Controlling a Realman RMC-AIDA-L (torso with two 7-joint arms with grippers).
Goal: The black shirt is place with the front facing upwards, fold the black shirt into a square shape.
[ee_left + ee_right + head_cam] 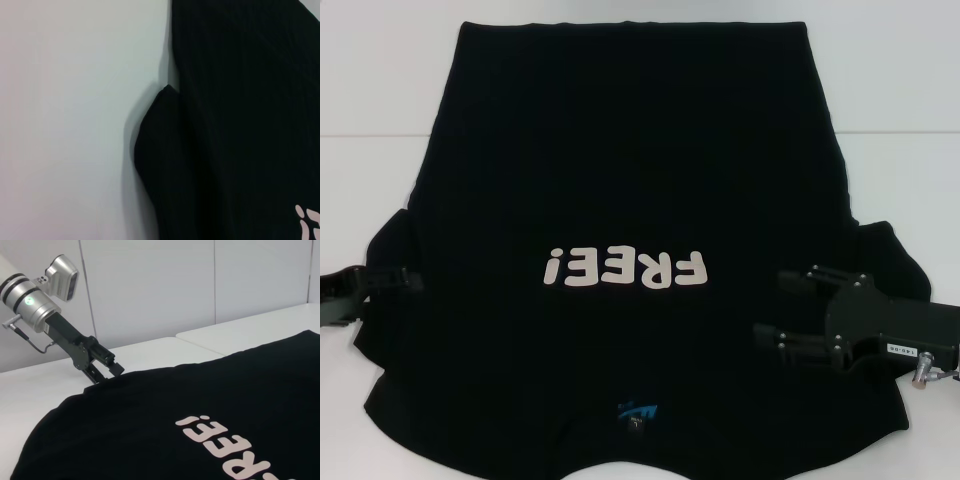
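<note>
You have the black shirt spread flat, front up, over most of the white table, its collar nearest the robot and the "FREE!" lettering near the middle. Your right gripper reaches in low and level over the shirt's right sleeve, its 2 fingers spread wide and holding nothing. Your left gripper sits tilted down at the left sleeve's edge; its fingers are spread wide.
</note>
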